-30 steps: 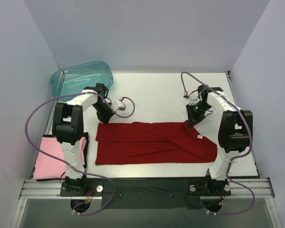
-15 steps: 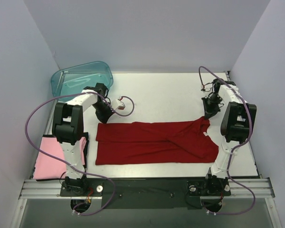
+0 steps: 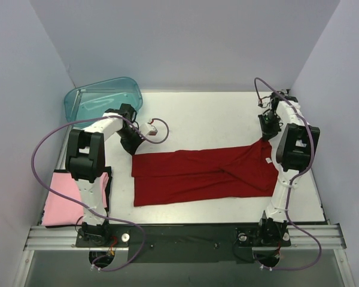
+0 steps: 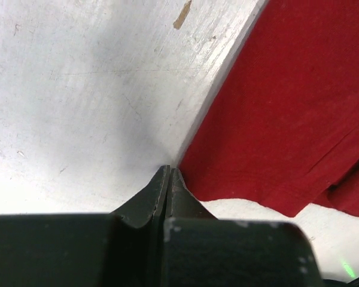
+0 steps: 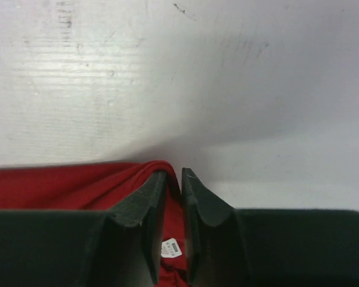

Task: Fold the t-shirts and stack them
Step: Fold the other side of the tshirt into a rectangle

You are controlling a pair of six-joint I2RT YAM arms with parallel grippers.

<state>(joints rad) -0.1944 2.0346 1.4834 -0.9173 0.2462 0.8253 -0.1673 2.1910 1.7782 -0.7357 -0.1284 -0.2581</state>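
Observation:
The dark red t-shirt [image 3: 203, 176] lies as a long folded band across the table's middle, its white neck label [image 3: 267, 160] near the right end. My right gripper [image 3: 267, 133] is at that end's far corner. In the right wrist view its jaws [image 5: 173, 173] stand only slightly apart, with a fold of red cloth [image 5: 60, 185] pinched between them and the label [image 5: 173, 247] below. My left gripper [image 4: 167, 170] is shut and empty, its tips on the table just beside the shirt's left edge [image 4: 287, 107]. The pale pink t-shirt [image 3: 63, 206] lies folded at the near left.
A translucent teal tub [image 3: 102, 98] stands at the far left corner behind the left arm. The white table [image 3: 203, 119] is walled on three sides. Cables loop off both arms, and the right arm stands close to the right edge.
The right gripper has swung right and back, dragging the red shirt rightward, away from the left gripper. Its jaws have parted a little. The left arm stayed put.

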